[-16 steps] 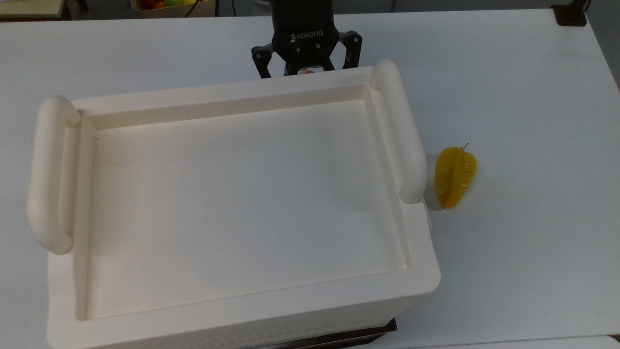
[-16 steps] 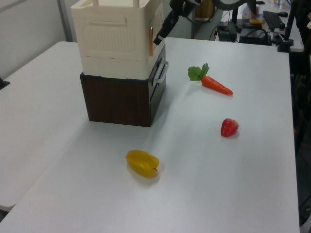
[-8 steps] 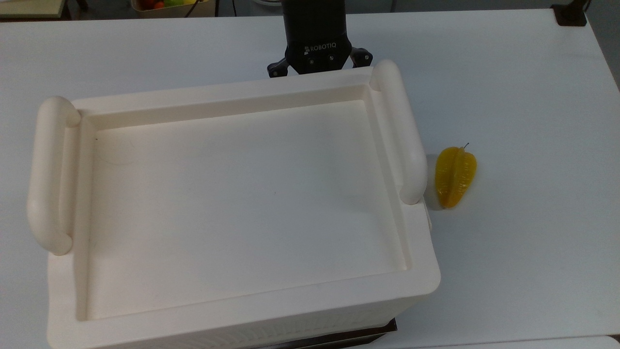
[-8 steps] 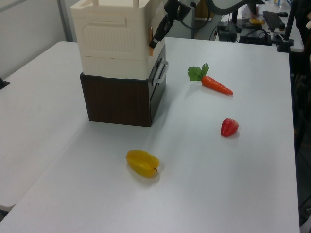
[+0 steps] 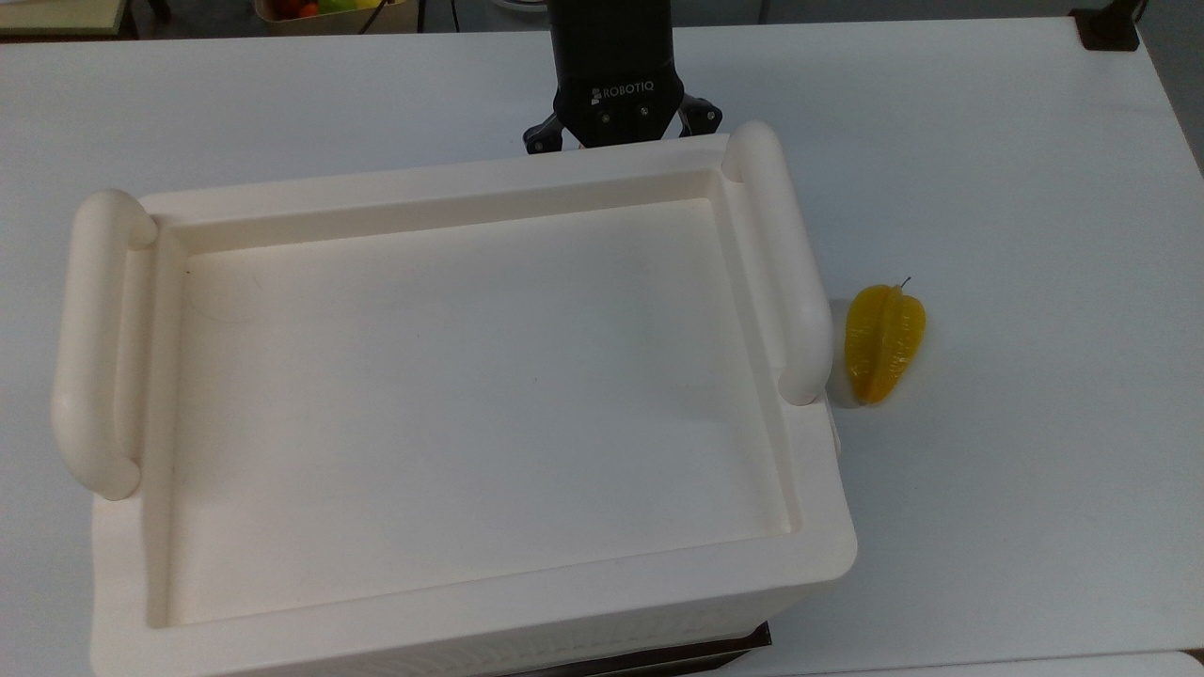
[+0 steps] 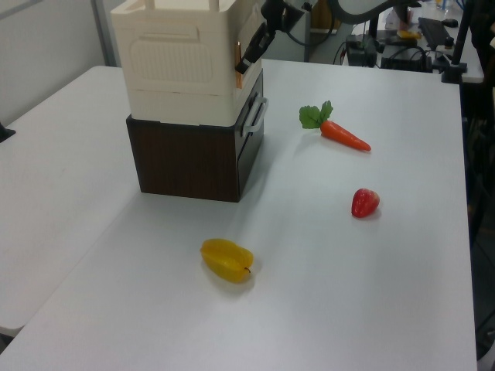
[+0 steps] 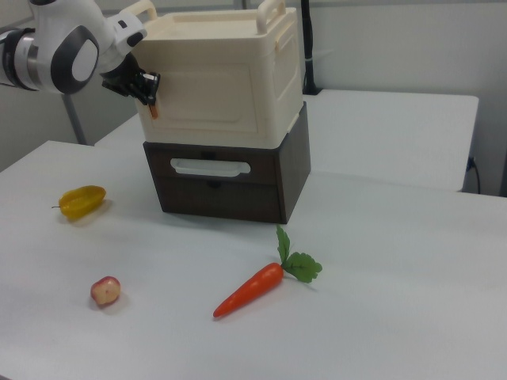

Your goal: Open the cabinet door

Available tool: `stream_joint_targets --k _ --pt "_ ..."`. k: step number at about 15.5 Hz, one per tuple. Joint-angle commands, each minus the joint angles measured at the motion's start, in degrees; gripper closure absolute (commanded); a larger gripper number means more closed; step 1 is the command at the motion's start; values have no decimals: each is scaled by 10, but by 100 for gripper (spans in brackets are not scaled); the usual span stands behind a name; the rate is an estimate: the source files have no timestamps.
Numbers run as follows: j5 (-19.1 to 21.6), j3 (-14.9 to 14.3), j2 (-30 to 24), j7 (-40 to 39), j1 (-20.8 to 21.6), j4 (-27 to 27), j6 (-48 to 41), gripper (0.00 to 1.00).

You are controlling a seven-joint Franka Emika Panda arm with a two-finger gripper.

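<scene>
On the table (image 7: 396, 261), nearest in the right view, a carrot (image 7: 249, 290) and a small red fruit (image 7: 105, 290) are seen, and a little farther to the right view's left a yellow fruit (image 7: 81, 201) is lying; all three are well apart from the work. Behind them a dark drawer box (image 7: 230, 182) is placed, and the cabinet (image 7: 277, 71) is standing on top of it. The door (image 7: 207, 89) is the flat front panel of the cabinet, and it is seen lying flush with the body, with no gap that can be made out. At its edge on the right view's left, where a small brown handle is found, the gripper (image 7: 147, 89) is set against the panel. Its fingers are drawn narrow and seem to be closed on the handle near that edge of the door, although the tips are hidden behind the cabinet's rim in the top view. It is judged that the reach and the grasp are done, while the opening itself is not yet begun: the panel has to be swung outward, away from the cabinet body.
</scene>
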Motion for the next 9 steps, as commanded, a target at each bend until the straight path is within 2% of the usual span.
stream_joint_targets --k 1,5,9 --pt "6 -5 -22 -2 4 -10 2 100" --pt "7 -6 -60 -35 -7 -12 -103 100" --pt "25 -14 -71 -72 -12 -12 -178 100"
